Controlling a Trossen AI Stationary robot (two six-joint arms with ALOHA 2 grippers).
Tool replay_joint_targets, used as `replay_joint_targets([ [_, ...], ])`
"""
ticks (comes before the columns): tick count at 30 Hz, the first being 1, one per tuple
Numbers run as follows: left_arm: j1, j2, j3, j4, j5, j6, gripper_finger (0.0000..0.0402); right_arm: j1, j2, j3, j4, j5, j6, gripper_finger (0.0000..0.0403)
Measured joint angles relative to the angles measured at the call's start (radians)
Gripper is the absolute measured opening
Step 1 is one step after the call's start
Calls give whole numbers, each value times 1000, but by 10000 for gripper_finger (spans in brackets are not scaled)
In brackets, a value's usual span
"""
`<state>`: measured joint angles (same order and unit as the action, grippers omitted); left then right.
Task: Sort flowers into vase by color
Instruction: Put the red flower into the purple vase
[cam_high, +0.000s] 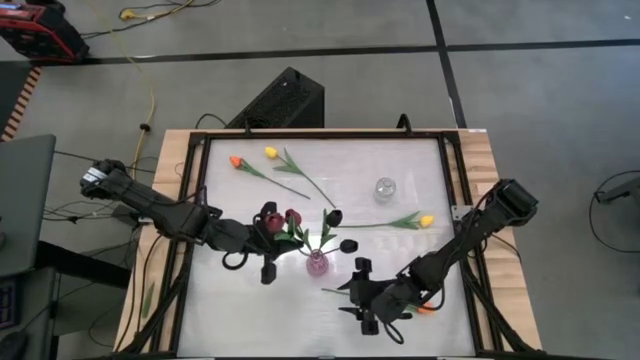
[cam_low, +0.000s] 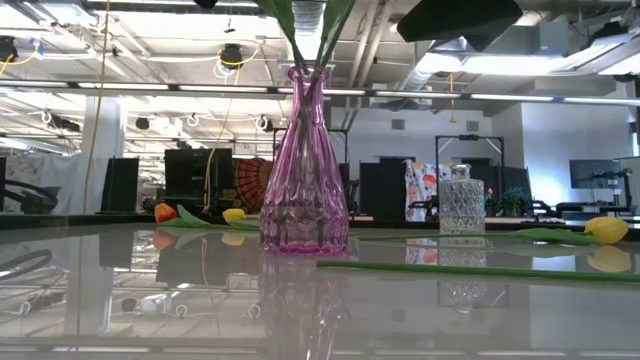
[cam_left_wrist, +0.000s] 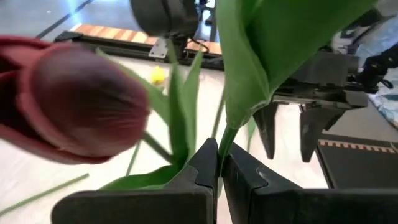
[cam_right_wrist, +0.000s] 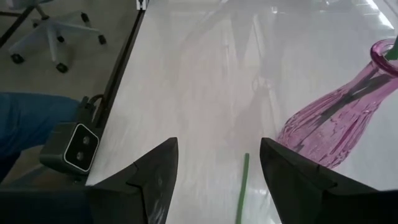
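A pink glass vase (cam_high: 317, 263) (cam_low: 304, 170) (cam_right_wrist: 336, 124) stands mid-table and holds green stems, leaves and a dark tulip head (cam_high: 347, 245). My left gripper (cam_high: 283, 232) (cam_left_wrist: 219, 158), just left of the vase, is shut on the stem of a maroon tulip (cam_high: 293, 216) (cam_left_wrist: 81, 106). My right gripper (cam_high: 358, 295) (cam_right_wrist: 217, 180) hangs open on the vase's near right. Its fingers stand on either side of a green stem (cam_right_wrist: 242, 186) (cam_low: 470, 270) that lies flat on the table, and they do not touch it. An orange head (cam_high: 428, 310) shows under the right arm. My left gripper pinches a thin green stem (cam_left_wrist: 221, 146) between its two fingertips, just below a broad leaf (cam_left_wrist: 267, 50). The fingers come nearly level from the table's left. The tulip is lifted off the table with its maroon head close to the wrist; where the stem's lower end goes, I cannot tell.
A clear glass vase (cam_high: 385, 188) (cam_low: 461, 200) stands at the far right. A yellow tulip (cam_high: 427, 220) (cam_low: 605, 230) lies to the right. An orange tulip (cam_high: 235, 160) and a yellow tulip (cam_high: 270, 152) lie at the far left. A black frame (cam_high: 190, 200) edges the table.
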<state>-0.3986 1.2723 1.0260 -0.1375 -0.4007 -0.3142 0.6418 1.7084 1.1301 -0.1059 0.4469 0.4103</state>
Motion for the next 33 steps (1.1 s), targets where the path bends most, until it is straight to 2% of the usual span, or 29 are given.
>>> replay_joint_targets([
  [5, 13, 0, 0, -13, 4, -29, 0, -9, 0, 0, 0, 14, -3, 254],
  [11, 15, 6, 0, -17, 3, -37, 0, -41, 24, 0, 31, 163, -5, 254],
  [22, 32, 73, -1, -9, 32, -65, 0, -135, 163, 0, 108, 128, 33, 254],
  [29, 38, 90, -1, 4, 32, -62, 0, -148, 242, -1, 215, 127, 37, 254],
  [33, 39, 107, 0, 12, 26, -60, 0, -154, 245, -1, 230, 128, 35, 254],
])
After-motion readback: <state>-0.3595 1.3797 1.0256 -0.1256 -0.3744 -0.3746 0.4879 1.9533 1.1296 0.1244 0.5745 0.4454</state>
